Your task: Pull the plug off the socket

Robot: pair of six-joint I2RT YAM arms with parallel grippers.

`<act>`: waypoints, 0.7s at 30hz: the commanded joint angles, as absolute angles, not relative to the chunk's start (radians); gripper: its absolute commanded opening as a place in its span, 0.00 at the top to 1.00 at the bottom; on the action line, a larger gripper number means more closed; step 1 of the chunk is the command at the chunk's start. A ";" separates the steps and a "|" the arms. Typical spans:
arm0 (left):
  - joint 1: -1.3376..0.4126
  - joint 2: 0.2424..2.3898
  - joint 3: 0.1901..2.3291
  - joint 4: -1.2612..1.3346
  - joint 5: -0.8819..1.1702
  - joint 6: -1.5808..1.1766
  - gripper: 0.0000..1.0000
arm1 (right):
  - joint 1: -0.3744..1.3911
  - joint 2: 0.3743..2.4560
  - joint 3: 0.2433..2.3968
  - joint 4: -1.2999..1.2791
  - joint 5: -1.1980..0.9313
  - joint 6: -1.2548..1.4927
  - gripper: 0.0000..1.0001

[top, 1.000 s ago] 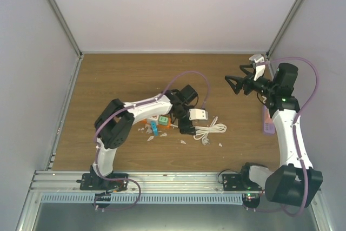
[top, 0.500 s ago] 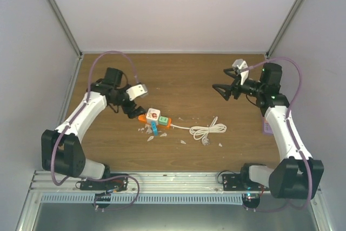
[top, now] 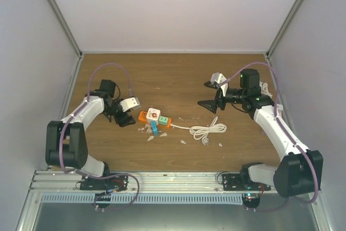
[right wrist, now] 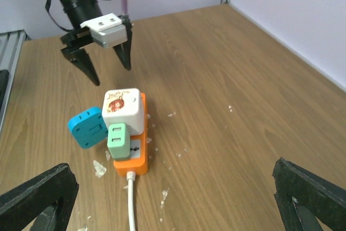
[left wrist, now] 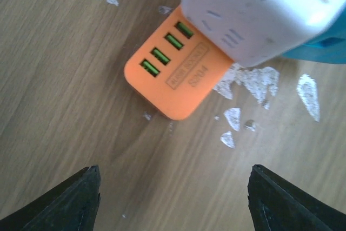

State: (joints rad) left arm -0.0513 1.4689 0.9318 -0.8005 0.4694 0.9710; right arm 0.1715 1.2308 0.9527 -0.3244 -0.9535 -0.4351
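1. Table point(top: 178, 74): brown wood grain. The task's things lie left of its centre, between the two arms.
2. Right gripper point(top: 206, 94): jaws are spread wide and nothing is held. It hangs above the table, well apart from the socket block.
3. Left gripper point(left wrist: 174, 177): jaws are open and empty, and it is poised just beside the block's free end.
4. Cord point(top: 210, 130): white, loosely coiled, judged limp. It is expected to give no anchoring.
5. Socket block point(left wrist: 170, 74): orange, flat, with four green slots at its end. It is judged light and likely to slide or lift with the plug, so pinning it by the bare orange end is advised.
6. White plug point(right wrist: 123, 109): a rigid, smooth-sided cube seated on top of the block, with a red print on its face. A hold across two opposite sides and a straight upward pull are suggested.
7. Blue plug point(right wrist: 89, 127): rounded, tilted against the block's side. Whether it is seated cannot be told.
8. Green plug point(right wrist: 118, 140): small, seated next to the white one and offering little to grip.
9. Flakes point(left wrist: 246, 82): pale chips are scattered around the block.
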 commanded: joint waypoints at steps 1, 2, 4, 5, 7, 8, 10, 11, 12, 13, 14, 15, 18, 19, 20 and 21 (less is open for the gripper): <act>-0.049 1.524 0.932 -0.665 0.464 0.973 0.27 | 0.195 1.230 0.919 -0.374 -0.937 -0.519 0.00; -0.051 1.535 0.932 -0.647 0.463 0.973 0.29 | 0.199 1.229 0.908 -0.375 -0.933 -0.527 0.00; -0.057 1.563 0.932 -0.622 0.463 0.986 0.34 | 0.204 1.229 0.893 -0.370 -0.924 -0.535 0.00; -0.065 1.577 0.931 -0.612 0.457 0.989 0.38 | 0.208 1.229 0.887 -0.365 -0.920 -0.535 0.00; -0.086 1.601 0.924 -0.582 0.439 0.991 0.43 | 0.212 1.231 0.881 -0.361 -0.911 -0.535 0.00; -0.096 1.606 0.917 -0.564 0.430 0.992 0.46 | 0.213 1.234 0.878 -0.359 -0.908 -0.535 0.00; -0.111 1.612 0.905 -0.537 0.428 0.995 0.50 | 0.213 1.237 0.874 -0.360 -0.907 -0.539 0.00; -0.116 1.619 0.903 -0.528 0.427 0.996 0.53 | 0.215 1.240 0.870 -0.359 -0.906 -0.542 0.00; -0.125 1.630 0.903 -0.524 0.423 1.000 0.56 | 0.216 1.244 0.867 -0.358 -0.906 -0.544 0.00; -0.133 1.643 0.905 -0.518 0.414 0.999 0.60 | 0.216 1.248 0.864 -0.357 -0.907 -0.545 0.00; -0.141 1.657 0.908 -0.511 0.404 0.999 0.63 | 0.216 1.253 0.865 -0.357 -0.907 -0.543 0.00; -0.147 1.670 0.909 -0.504 0.399 1.000 0.64 | 0.217 1.259 0.865 -0.357 -0.906 -0.544 0.00; -0.161 1.707 0.922 -0.477 0.396 0.996 0.67 | 0.220 1.273 0.870 -0.363 -0.900 -0.546 0.00; -0.166 1.720 0.930 -0.474 0.401 0.992 0.68 | 0.220 1.275 0.869 -0.365 -0.898 -0.547 0.00; -0.170 1.730 0.940 -0.471 0.404 0.987 0.68 | 0.221 1.275 0.868 -0.366 -0.897 -0.549 0.00; -0.178 1.740 0.948 -0.466 0.409 0.982 0.68 | 0.220 1.275 0.862 -0.364 -0.896 -0.549 0.00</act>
